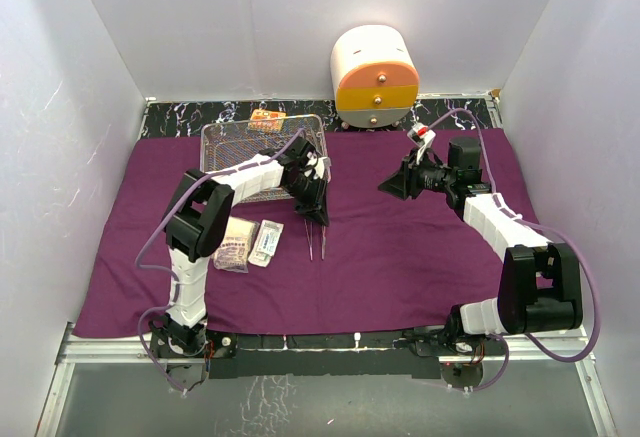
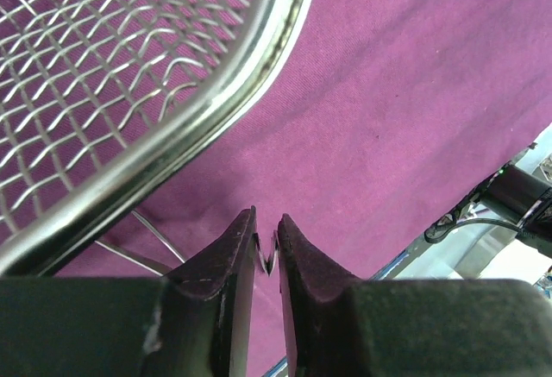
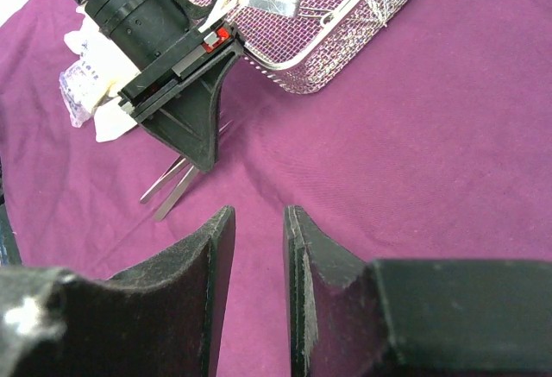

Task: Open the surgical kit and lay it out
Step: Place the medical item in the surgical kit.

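Note:
The purple cloth [image 1: 400, 257] lies spread over the table. The silver wire-mesh tray [image 1: 212, 132] stands on it at the back left, with an orange packet [image 1: 266, 117] at its far end. My left gripper [image 1: 320, 215] is just off the tray's near right corner [image 2: 216, 101], shut on the end of the thin metal tweezers [image 2: 268, 256]. The tweezers [image 1: 317, 242] reach toward me onto the cloth and also show in the right wrist view [image 3: 168, 185]. My right gripper [image 1: 392, 185] hovers over bare cloth right of centre, open and empty [image 3: 259, 213]. Forceps cannot be made out.
Two flat packets [image 1: 237, 244] [image 1: 266, 242] lie on the cloth left of the tweezers. The white-and-orange drawer cabinet [image 1: 375, 77] stands at the back centre. White walls close in three sides. The cloth's front edge hangs near the arm bases.

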Tool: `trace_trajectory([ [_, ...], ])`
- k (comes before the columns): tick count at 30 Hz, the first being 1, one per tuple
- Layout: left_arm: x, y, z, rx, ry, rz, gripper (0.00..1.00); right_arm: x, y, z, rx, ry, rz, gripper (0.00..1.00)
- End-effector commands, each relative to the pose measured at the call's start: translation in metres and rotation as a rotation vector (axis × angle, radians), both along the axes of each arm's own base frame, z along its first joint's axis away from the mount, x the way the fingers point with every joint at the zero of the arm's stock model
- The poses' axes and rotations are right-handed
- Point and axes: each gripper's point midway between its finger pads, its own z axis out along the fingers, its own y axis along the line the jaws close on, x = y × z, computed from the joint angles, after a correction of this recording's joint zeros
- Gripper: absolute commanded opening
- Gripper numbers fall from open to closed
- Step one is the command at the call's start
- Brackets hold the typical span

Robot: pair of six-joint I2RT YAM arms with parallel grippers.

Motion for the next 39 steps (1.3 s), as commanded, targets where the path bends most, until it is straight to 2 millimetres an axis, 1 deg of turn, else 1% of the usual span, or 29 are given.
trace_trajectory([
  [1, 0.001, -0.004, -0.004, 0.008, 0.028, 0.018, 0.16, 0.006, -0.002, 0.011, -0.009, -0.064, 0.0, 0.27],
  [14, -0.002, 0.002, -0.009, 0.024, 0.015, 0.024, 0.2, 0.006, -0.002, 0.01, -0.009, -0.058, 0.003, 0.27],
  [17, 0.0, 0.003, -0.007, 0.031, -0.014, 0.015, 0.19, 0.005, -0.002, 0.01, -0.011, -0.065, 0.006, 0.26],
  [19, 0.002, 0.005, -0.005, 0.034, -0.038, 0.01, 0.18, 0.005, -0.002, 0.011, -0.011, -0.073, 0.007, 0.24],
  [23, 0.001, 0.006, -0.003, 0.04, -0.067, 0.007, 0.19, 0.005, -0.002, 0.01, -0.01, -0.074, 0.007, 0.23],
  [26, -0.004, 0.008, -0.003, 0.057, -0.091, -0.003, 0.19, 0.005, -0.001, 0.009, -0.011, -0.071, 0.008, 0.22],
  [29, -0.008, 0.01, -0.005, 0.092, -0.151, -0.036, 0.18, 0.006, -0.002, 0.008, -0.013, -0.069, 0.007, 0.22],
  [33, -0.006, 0.013, -0.008, 0.133, -0.206, -0.045, 0.18, 0.007, -0.002, 0.007, -0.014, -0.064, 0.006, 0.22],
  [39, -0.003, 0.014, -0.012, 0.147, -0.212, -0.019, 0.18, 0.007, -0.002, 0.005, -0.017, -0.061, 0.005, 0.22],
])
